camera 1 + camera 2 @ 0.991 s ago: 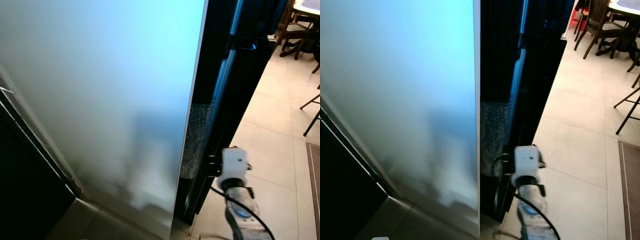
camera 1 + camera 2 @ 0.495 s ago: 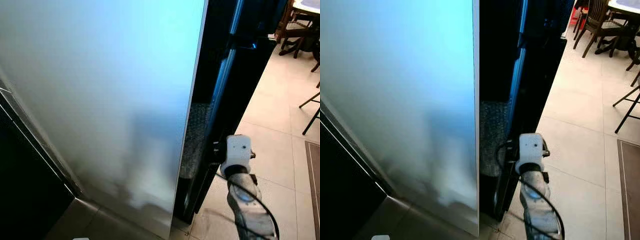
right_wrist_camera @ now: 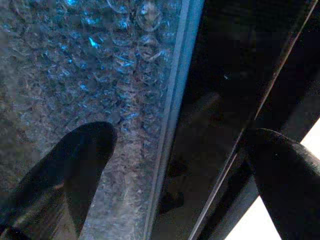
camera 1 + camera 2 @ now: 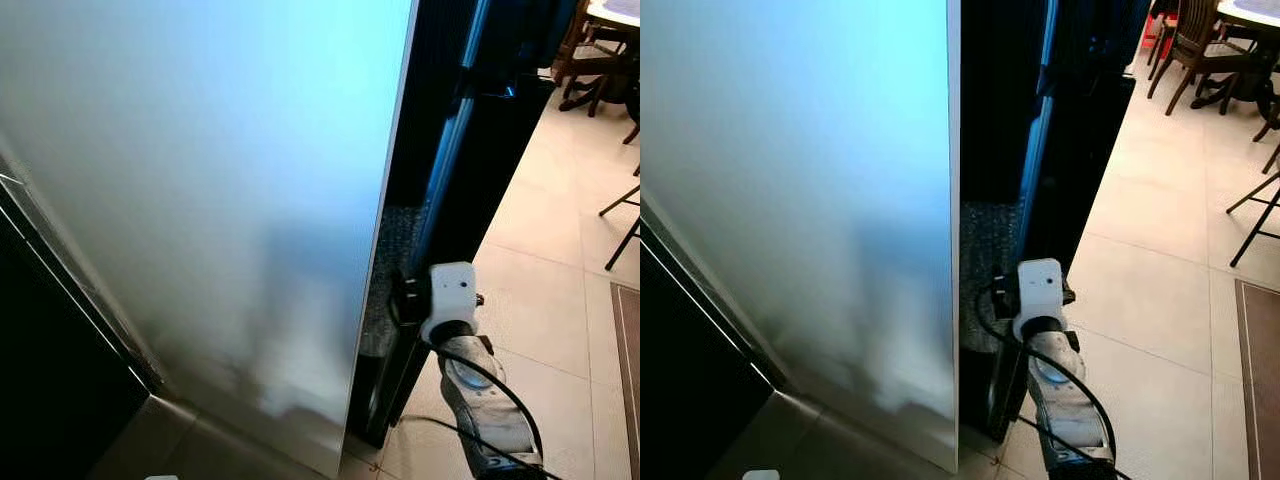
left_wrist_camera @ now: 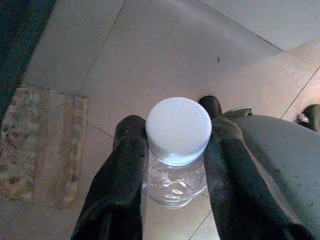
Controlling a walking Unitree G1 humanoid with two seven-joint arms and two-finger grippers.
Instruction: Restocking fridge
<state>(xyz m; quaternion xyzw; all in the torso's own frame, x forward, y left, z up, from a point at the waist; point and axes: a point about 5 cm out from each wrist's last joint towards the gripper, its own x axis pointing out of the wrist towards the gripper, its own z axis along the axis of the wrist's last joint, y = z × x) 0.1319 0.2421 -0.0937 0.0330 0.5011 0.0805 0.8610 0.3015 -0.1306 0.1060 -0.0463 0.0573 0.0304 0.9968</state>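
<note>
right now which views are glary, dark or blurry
Eye views: the pale door is washed out by a blue-white sheen, and the gap beside it is nearly black. Right wrist view: dim and bluish, with the right hand fingers soft and open across the door's edge. Left wrist view: well lit and sharp on the bottle in the left hand.

**Hidden, cropped and unreadable**

Fridge door (image 4: 200,200): cut off by the top and left frame edges, lower part a blurred smear of reflections. Fridge interior (image 4: 995,100): black, contents impossible to make out. Right pincer (image 3: 175,165): fingertips out of sight past the door's edge in the eye views; in the wrist view, both fingers (image 3: 80,165) cropped at the frame's bottom. Bottle (image 5: 177,170) in the left pincer (image 5: 175,180): body mostly concealed behind its cap and the fingers. Chairs (image 4: 1190,45), upper right: cropped by the frame.
</note>
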